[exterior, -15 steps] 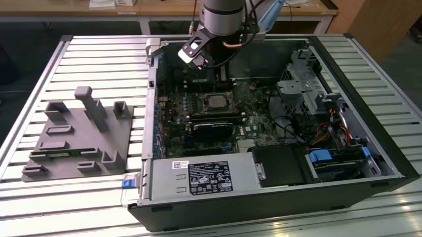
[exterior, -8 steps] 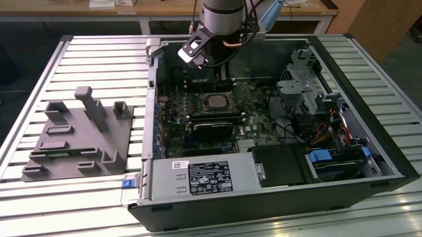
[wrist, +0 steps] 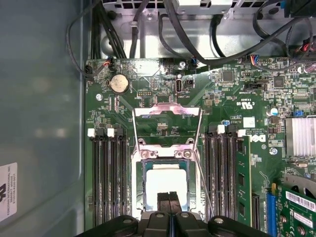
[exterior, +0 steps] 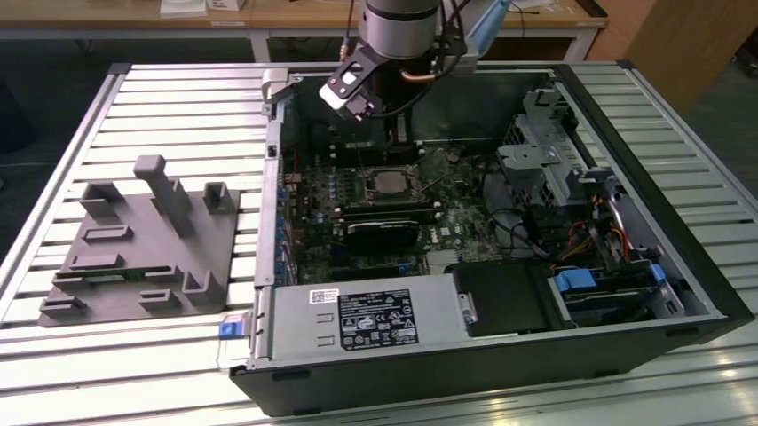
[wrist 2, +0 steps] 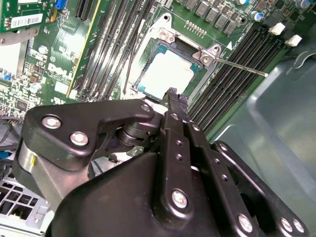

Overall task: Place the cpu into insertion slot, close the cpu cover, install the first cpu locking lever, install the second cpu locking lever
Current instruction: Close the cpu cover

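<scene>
"Where is the cpu?"

"The cpu lies flat in the slot on the green board, with its pale metal top facing up."

"And the cover?"

"The cover is open. It is swung up off the slot, and the board shows through its square window."

"Any lever in sight?"

"In the second wrist view a thin lever runs from the slot's corner out over the long black memory slots."

"What about the gripper?"

"The gripper hangs over one edge of the cpu. In both wrist views its two fingers are pressed together with nothing between them. I cannot tell whether the tips touch the cpu."

"And the wider scene?"

"In the exterior view the arm reaches down into the open computer case. The case lies on a slatted table, and a grey holder sits beside it on the exterior view's left."
</scene>
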You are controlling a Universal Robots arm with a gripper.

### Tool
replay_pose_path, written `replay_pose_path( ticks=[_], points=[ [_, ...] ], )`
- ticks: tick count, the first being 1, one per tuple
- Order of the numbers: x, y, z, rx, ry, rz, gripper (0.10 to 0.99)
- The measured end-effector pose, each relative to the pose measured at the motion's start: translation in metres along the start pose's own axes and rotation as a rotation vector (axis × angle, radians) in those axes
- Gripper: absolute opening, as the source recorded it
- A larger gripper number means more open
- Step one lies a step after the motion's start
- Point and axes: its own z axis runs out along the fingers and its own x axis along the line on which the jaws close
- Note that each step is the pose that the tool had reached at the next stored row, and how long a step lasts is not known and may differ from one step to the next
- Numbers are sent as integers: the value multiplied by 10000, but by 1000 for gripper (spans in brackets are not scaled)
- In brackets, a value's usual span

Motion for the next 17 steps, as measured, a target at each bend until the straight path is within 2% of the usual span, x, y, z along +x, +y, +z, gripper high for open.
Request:
replay_pose_path(
  ticks=[4,10,17],
  points=[
    [1,2,-40,-1,1,0,106],
    [1,16,-42,1,-1,-1,106],
    [5,159,-35,1,1,0,106]
  ],
)
